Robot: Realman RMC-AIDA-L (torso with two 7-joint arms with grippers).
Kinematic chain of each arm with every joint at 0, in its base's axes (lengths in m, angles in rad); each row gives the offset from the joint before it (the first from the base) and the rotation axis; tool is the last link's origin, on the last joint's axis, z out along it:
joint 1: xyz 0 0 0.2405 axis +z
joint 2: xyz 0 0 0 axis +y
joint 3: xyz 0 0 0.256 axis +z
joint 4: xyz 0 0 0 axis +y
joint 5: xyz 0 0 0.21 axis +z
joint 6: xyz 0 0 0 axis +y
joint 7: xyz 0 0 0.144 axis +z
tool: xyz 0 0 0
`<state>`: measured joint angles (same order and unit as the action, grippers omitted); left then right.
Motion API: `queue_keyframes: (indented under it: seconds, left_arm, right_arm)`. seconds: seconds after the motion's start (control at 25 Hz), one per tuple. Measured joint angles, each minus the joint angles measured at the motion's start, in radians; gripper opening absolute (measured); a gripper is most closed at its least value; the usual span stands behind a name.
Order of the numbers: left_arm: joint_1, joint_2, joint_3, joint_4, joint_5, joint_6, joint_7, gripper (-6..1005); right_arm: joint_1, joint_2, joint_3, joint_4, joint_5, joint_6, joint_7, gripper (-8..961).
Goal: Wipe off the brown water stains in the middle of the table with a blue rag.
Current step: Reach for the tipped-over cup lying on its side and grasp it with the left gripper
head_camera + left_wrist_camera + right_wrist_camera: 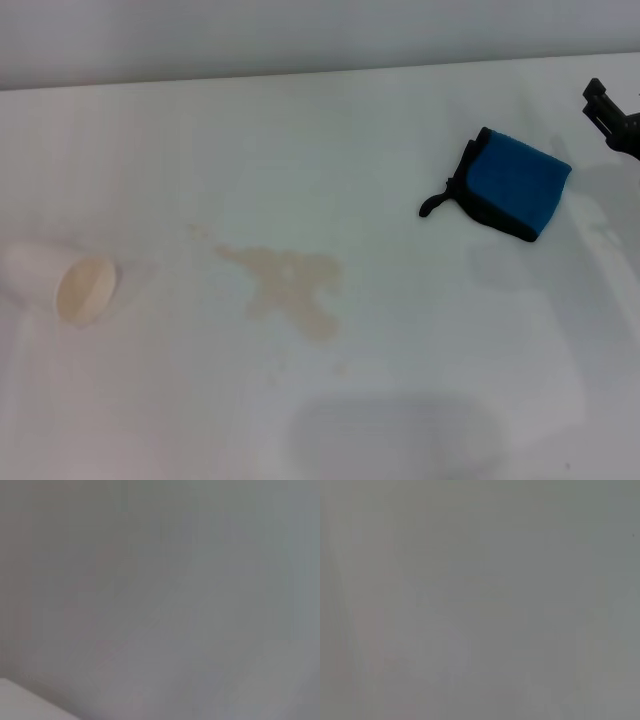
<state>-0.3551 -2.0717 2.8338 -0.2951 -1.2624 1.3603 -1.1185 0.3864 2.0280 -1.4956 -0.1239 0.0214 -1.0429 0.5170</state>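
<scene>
The brown water stains (pixel 290 285) lie as a pale tan splotch near the middle of the white table (pixel 400 380), with faint specks trailing toward the far left. The blue rag (pixel 512 183) lies folded at the far right, its black trim and loop tail pointing left. My right gripper (pixel 612 115) shows at the right edge of the head view, just to the right of the rag and apart from it. Only part of it is in view. The left gripper is out of view. Both wrist views show only plain grey.
A white cup (pixel 62 280) lies on its side at the left, its cream inside facing right. The table's far edge (pixel 300 72) meets a grey wall.
</scene>
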Motion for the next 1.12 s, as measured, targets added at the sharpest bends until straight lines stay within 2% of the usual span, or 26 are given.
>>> queue_keyframes:
  seconds: [0.32, 0.76, 0.96, 1.12]
  left_arm:
    - [0.026, 0.003, -0.001, 0.012, -0.025, 0.004, 0.016, 825]
    - [-0.012, 0.006, 0.006, 0.005, -0.016, -0.014, 0.025, 826]
    - [-0.025, 0.002, -0.002, 0.015, -0.068, -0.028, 0.048, 825]
    - [-0.064, 0.007, 0.007, 0.014, -0.067, -0.019, 0.067, 824]
  right_arm:
    - [0.004, 0.0, 0.0, -0.002, 0.0, 0.007, 0.0, 860]
    - [-0.004, 0.0, -0.003, 0.005, 0.0, 0.009, 0.0, 859]
    - [-0.002, 0.0, -0.009, 0.006, 0.0, 0.009, 0.0, 859]
    - [-0.002, 0.0, -0.01, 0.006, -0.006, 0.011, 0.009, 859]
